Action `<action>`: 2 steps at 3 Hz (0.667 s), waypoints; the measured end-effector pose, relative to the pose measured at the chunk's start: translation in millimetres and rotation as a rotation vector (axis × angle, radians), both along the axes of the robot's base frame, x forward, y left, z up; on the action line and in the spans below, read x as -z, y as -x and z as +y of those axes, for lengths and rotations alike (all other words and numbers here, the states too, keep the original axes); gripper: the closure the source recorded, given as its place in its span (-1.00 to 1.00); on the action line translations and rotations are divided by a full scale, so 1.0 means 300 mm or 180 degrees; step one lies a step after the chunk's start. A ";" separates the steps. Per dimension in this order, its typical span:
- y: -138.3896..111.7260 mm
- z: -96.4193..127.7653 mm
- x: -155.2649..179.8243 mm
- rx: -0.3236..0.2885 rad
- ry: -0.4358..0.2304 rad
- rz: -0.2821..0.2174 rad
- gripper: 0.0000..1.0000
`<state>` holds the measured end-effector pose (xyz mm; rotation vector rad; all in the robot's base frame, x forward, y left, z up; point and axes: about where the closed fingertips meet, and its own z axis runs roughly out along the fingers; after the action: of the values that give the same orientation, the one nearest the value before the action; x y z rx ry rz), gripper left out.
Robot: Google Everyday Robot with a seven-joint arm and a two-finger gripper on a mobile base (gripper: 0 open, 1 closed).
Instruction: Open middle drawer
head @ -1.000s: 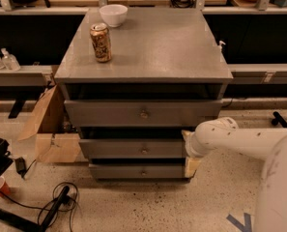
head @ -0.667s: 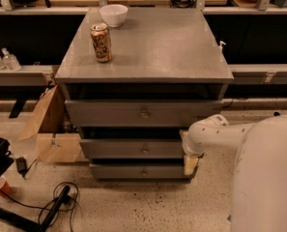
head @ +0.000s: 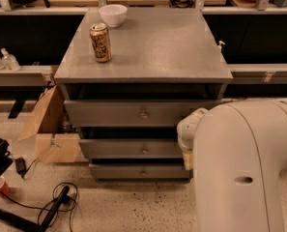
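Note:
The grey cabinet has three drawers stacked in its front. The middle drawer is a wide flat grey front with a small round metal knob at its centre, and its front stands about in line with the others. My big white arm fills the lower right and covers the right ends of the drawer fronts. My gripper is at the arm's end, by the right end of the middle drawer, to the right of the knob and mostly hidden by the arm.
A drink can and a white bowl stand on the cabinet top. A cardboard box leans at the cabinet's left. Black cables lie on the speckled floor in front left. Shelves run behind on both sides.
My arm has swung nearer the camera and now covers more of the cabinet's right side. The drawers have not moved.

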<state>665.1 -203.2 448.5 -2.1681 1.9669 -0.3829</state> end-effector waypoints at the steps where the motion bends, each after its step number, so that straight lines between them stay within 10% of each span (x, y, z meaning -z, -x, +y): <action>1: -0.018 -0.013 0.049 0.0075 0.0023 0.0105 -1.00; 2: -0.025 -0.017 0.078 0.0169 -0.0049 0.0192 -1.00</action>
<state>672.7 -208.3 425.1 -2.1457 2.0558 -0.3128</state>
